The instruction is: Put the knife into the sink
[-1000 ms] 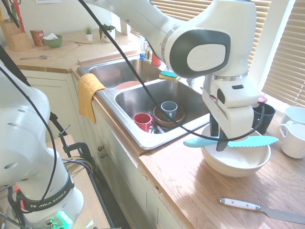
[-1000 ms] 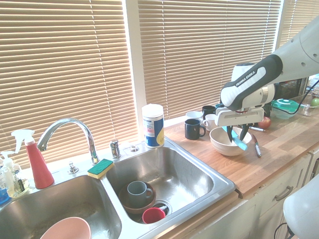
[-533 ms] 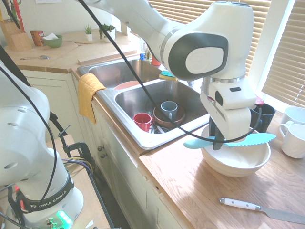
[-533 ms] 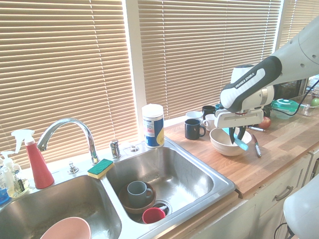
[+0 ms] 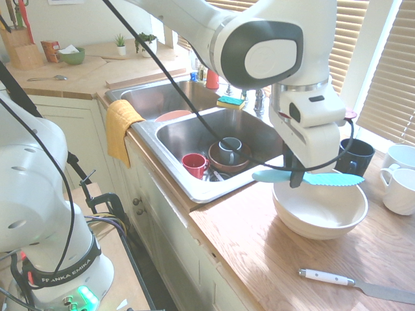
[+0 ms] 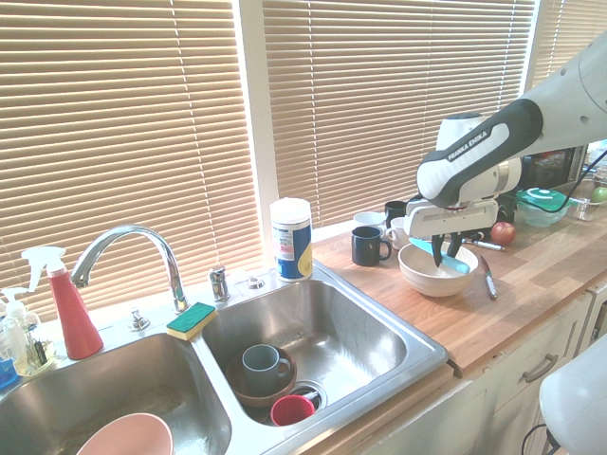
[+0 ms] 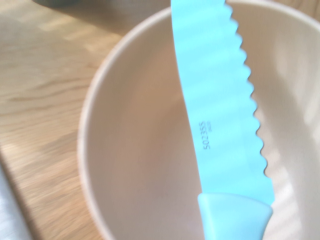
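Note:
The turquoise knife (image 5: 324, 178) hangs level just above the white bowl (image 5: 321, 214), clear of its rim, with my gripper (image 5: 296, 176) shut on its middle. Its handle points toward the counter's front edge, its serrated blade toward the window. The second exterior view shows the gripper (image 6: 442, 254) holding the knife (image 6: 455, 263) over the bowl (image 6: 438, 275), to the right of the sink (image 6: 417, 355). Close up in the wrist view, the knife's serrated blade (image 7: 220, 110) crosses over the bowl (image 7: 135, 165).
In the near basin lie a grey mug (image 5: 228, 148) in a brown bowl and a red cup (image 5: 193, 164). A white-handled knife (image 5: 327, 278) lies on the wood counter. Dark and white mugs (image 5: 399, 188) stand behind the bowl. A yellow cloth (image 5: 120, 126) drapes over the sink rim.
My gripper closed on the knife and lifted it off the bowl's rim; it now hangs level and a little nearer the sink.

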Action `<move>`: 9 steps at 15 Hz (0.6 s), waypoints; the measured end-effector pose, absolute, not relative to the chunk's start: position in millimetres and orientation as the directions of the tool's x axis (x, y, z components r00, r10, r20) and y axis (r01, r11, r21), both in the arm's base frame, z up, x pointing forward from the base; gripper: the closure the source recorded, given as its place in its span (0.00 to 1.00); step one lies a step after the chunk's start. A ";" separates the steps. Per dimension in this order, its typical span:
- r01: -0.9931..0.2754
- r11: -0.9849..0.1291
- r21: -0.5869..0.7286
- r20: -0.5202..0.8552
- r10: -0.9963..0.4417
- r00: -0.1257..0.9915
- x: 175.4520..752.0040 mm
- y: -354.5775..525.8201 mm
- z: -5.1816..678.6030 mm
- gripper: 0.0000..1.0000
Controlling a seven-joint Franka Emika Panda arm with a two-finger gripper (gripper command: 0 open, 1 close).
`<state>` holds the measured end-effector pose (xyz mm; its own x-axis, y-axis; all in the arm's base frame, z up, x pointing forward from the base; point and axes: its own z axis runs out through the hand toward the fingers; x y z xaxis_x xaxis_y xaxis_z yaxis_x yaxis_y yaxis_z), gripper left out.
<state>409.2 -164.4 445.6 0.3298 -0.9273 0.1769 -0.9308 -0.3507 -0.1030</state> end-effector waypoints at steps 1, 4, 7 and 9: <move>-0.923 -0.367 -0.115 0.188 -0.920 0.343 405.9 -153.7 460.5 1.00; -0.887 -0.438 -0.145 0.223 -0.888 0.402 399.7 -109.9 497.4 1.00; -0.829 -0.540 -0.144 0.238 -0.832 0.501 397.0 -54.3 509.5 1.00; -0.756 -0.644 -0.117 0.229 -0.758 0.610 393.7 -1.3 495.0 1.00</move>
